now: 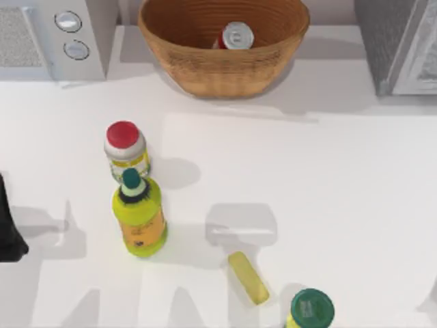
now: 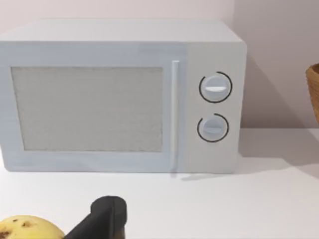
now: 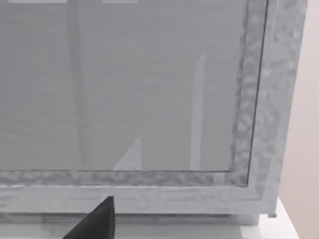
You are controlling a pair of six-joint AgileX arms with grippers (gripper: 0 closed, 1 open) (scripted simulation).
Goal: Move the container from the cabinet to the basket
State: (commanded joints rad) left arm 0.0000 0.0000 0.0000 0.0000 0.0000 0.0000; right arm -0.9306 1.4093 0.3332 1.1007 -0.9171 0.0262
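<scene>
Status: the move looks complete. The can (image 1: pixel 236 35) lies inside the basket (image 1: pixel 205 72), silver top up, near the front wall; nothing appears left but to keep the arms clear.

Items, largest first:

- Table (image 1: pixel 341 191): white, bears everything below.
- Cabinet (image 1: pixel 382 41): grey speckled, top view's far right corner; door (image 3: pixel 124 84) pale and seemingly closed in the right wrist view. Contents cannot be told.
- Microwave (image 2: pixel 119 94): white, two knobs, far left corner, door shut.
- Basket: wicker, far centre, holds the can and nothing else visible.
- Yellow bottle (image 1: pixel 138 219): green cap, left of centre, upright.
- Jar (image 1: pixel 125 147): red cap, just behind that bottle, touching or nearly so.
- Second green cap (image 1: pixel 311 309): near edge, right of centre.
- Yellow bar (image 1: pixel 248 277): lying flat, beside it.

Left arm (image 1: pixel 10 225): parked at the left edge. Whether either gripper's fingers are spread or pressed together cannot be told.
</scene>
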